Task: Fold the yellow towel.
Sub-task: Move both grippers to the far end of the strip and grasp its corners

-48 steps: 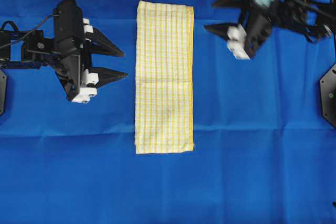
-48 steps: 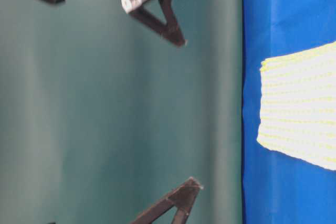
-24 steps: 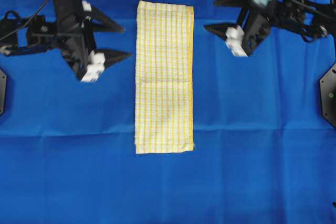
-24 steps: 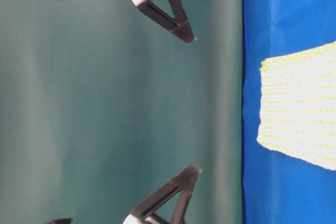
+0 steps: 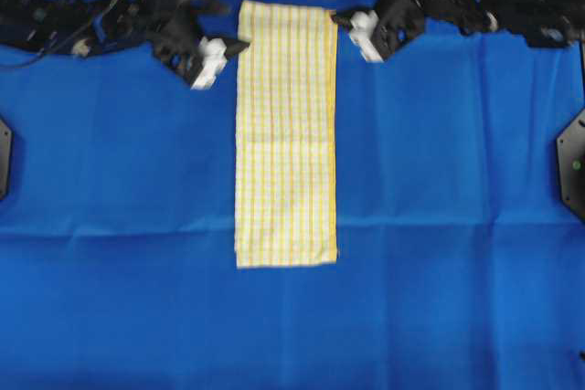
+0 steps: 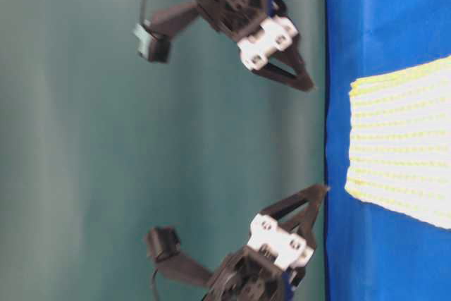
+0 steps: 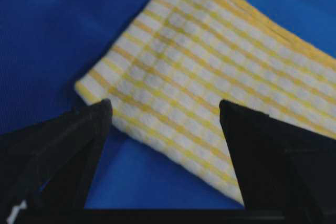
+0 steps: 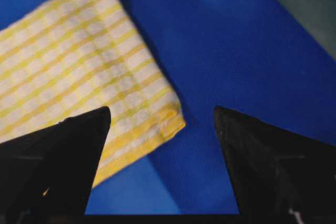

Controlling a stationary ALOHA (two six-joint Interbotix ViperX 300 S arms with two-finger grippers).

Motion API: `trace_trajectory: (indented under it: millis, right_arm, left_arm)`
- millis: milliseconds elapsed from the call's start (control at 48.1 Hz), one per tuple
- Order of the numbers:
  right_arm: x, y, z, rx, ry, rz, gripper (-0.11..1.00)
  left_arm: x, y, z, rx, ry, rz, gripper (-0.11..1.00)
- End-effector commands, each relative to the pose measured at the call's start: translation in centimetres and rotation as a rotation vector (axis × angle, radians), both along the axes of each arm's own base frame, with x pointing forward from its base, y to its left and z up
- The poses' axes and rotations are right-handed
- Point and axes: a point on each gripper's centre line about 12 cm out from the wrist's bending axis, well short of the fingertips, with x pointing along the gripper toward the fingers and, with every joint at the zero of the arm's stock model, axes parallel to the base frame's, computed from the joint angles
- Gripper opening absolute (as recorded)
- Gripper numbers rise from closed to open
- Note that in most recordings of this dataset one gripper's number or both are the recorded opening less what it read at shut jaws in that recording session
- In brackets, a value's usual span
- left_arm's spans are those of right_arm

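Flanking the far end of the thin yellow-and-white checked towel (image 5: 286, 134), a narrow strip flat on the blue-covered table (image 5: 439, 299), left gripper (image 5: 224, 43) and right gripper (image 5: 352, 23) stand spread and empty, apparently to take both corners.

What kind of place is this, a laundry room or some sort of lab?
Most likely a robotics lab bench. Two black robot arms, the left gripper and right gripper, work over a plain blue cloth backdrop holding only one yellow towel, before a bare green wall.
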Motion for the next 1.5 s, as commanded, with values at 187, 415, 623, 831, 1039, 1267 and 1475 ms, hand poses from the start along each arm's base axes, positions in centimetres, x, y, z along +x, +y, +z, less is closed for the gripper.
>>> trace_trajectory:
  millis: [187, 415, 623, 831, 1039, 1267, 1475]
  right_arm:
    - [1.2, -1.8, -2.1, 0.013, -0.020, -0.072, 0.80]
    - [1.2, -2.0, -3.7, 0.037, -0.010, -0.107, 0.80]
    - [1.3, -1.8, -4.4, 0.072, -0.023, -0.151, 0.80]
    - [1.6, -1.4, -4.8, 0.094, -0.043, -0.186, 0.80]
    - [1.8, -0.9, -5.2, 0.107, -0.038, -0.187, 0.65]
    - [2.0, -0.7, -5.1, 0.099, -0.039, -0.175, 0.07]
    - [2.1, -0.6, -5.1, 0.094, -0.037, -0.167, 0.07]
  left_arm:
    - [1.1, 3.3, -2.2, 0.006, 0.000, 0.061, 0.78]
    - [0.8, 4.6, -4.7, 0.006, 0.000, 0.100, 0.78]
    - [0.9, 5.1, -5.4, 0.009, -0.007, 0.111, 0.77]
    - [1.1, 5.2, -5.4, 0.008, -0.011, 0.114, 0.72]
    - [1.2, 5.1, -5.4, 0.009, -0.011, 0.108, 0.39]
    - [1.6, 4.4, -5.4, 0.012, -0.007, 0.087, 0.04]
    - [1.4, 4.4, -5.3, 0.011, -0.006, 0.088, 0.04]
